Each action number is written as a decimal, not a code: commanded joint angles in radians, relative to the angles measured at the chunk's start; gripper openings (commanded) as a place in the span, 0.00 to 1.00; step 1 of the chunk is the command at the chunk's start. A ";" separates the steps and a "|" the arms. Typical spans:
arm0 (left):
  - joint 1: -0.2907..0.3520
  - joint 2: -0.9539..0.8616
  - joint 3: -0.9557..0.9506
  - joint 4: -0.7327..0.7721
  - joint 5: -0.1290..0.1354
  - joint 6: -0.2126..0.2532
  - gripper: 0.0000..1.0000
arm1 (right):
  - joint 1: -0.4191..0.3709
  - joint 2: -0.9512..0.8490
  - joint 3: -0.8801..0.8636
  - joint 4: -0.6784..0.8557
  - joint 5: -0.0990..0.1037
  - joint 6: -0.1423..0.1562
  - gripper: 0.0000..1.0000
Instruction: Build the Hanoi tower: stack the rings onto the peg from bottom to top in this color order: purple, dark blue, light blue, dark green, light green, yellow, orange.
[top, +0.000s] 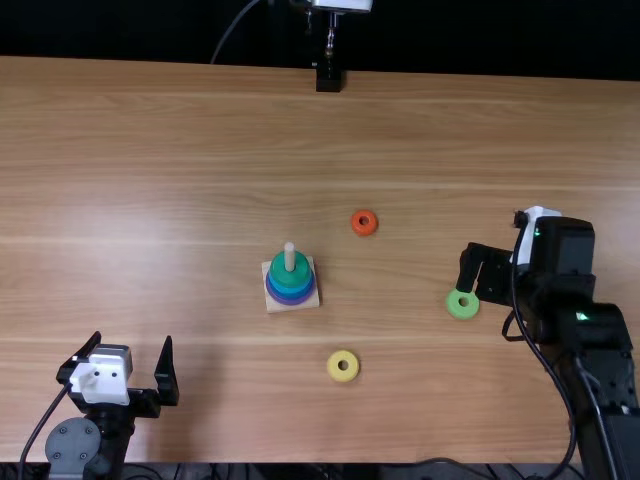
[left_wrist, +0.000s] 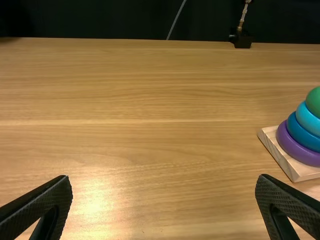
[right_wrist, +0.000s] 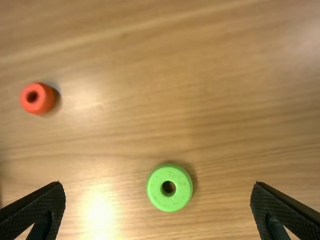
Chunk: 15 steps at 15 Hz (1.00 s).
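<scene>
A wooden base (top: 309, 302) near the table's middle holds a purple ring (left_wrist: 295, 150), a dark blue ring (left_wrist: 302, 136), a light blue ring (left_wrist: 308, 120) and a dark green ring (top: 291, 272), with the bare peg (top: 289, 257) above. My right gripper (top: 482, 277) is open above the light green ring (top: 463, 304); in the right wrist view that ring (right_wrist: 176, 200) lies between the right gripper's (right_wrist: 158, 185) spread fingers, untouched. The yellow ring (top: 343, 366) and orange ring (top: 364, 223) lie flat. At the near left, my left gripper (top: 133, 341) is open, nothing between its fingers (left_wrist: 55, 197).
Beyond the table's far edge (top: 180, 62) stands a black fixture (top: 328, 78) on a metal stem. The yellow ring lies between the base and the near edge, right of the peg. The orange ring lies farther back, between the base and the right arm.
</scene>
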<state>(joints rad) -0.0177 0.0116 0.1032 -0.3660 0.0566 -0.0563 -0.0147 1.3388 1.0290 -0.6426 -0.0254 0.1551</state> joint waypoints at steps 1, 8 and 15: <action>0.009 -0.012 -0.103 -0.078 0.006 0.005 1.00 | 0.002 0.057 0.031 0.003 0.016 0.022 1.00; 0.009 -0.012 -0.103 -0.078 0.006 0.005 1.00 | 0.005 0.194 -0.006 -0.006 0.036 0.012 1.00; 0.009 -0.012 -0.103 -0.078 0.006 0.005 1.00 | 0.012 0.301 -0.007 -0.012 0.092 -0.021 1.00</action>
<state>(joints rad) -0.0181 0.0120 0.1032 -0.3656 0.0566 -0.0563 -0.0132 1.6253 1.0279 -0.6521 0.0376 0.1318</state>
